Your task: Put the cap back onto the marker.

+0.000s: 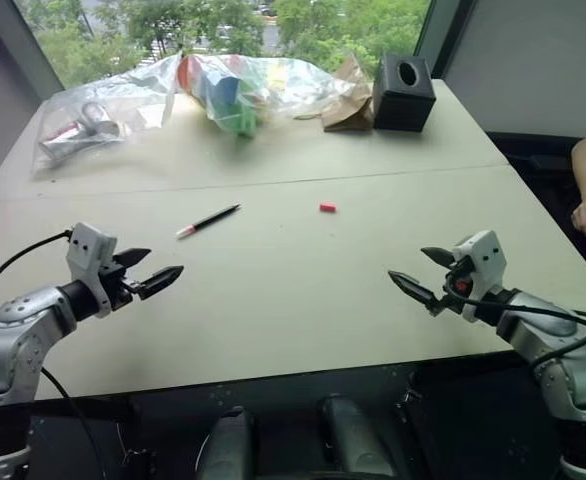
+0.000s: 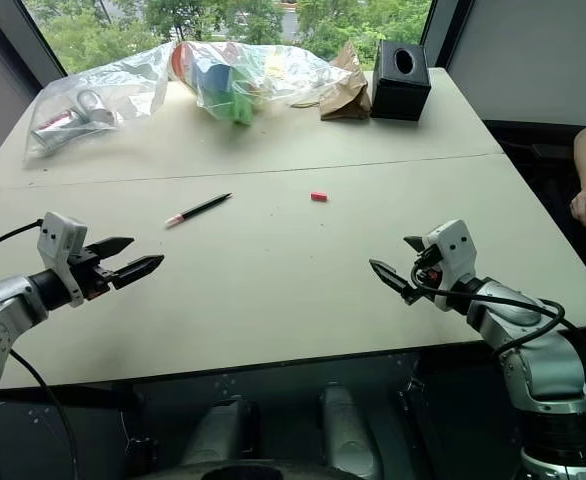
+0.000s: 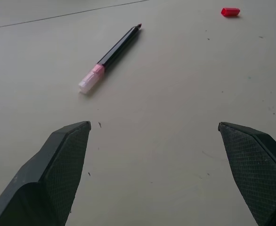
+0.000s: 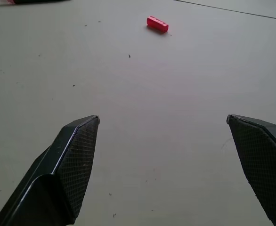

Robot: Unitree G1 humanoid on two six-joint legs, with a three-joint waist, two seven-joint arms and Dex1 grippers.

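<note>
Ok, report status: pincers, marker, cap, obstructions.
Left pincer and right pincer open, empty, above table. Marker uncapped, lying flat; cap apart, toward the right. Nothing between them and pincers.

The pale beige desk (image 1: 273,300) has a matt, smooth top flecked with tiny dark specks. The slim black plastic marker (image 3: 113,51) shows a slight gloss along its barrel; its pinkish-white end looks translucent. The small red-pink plastic cap (image 4: 157,23) is smooth. The black gripper fingers (image 3: 58,174) carry a fine cross-hatched, matt texture. At twelve o'clock, clear crinkled plastic bags (image 1: 163,95) shine, beside a creased brown paper bag (image 1: 348,100).
</note>
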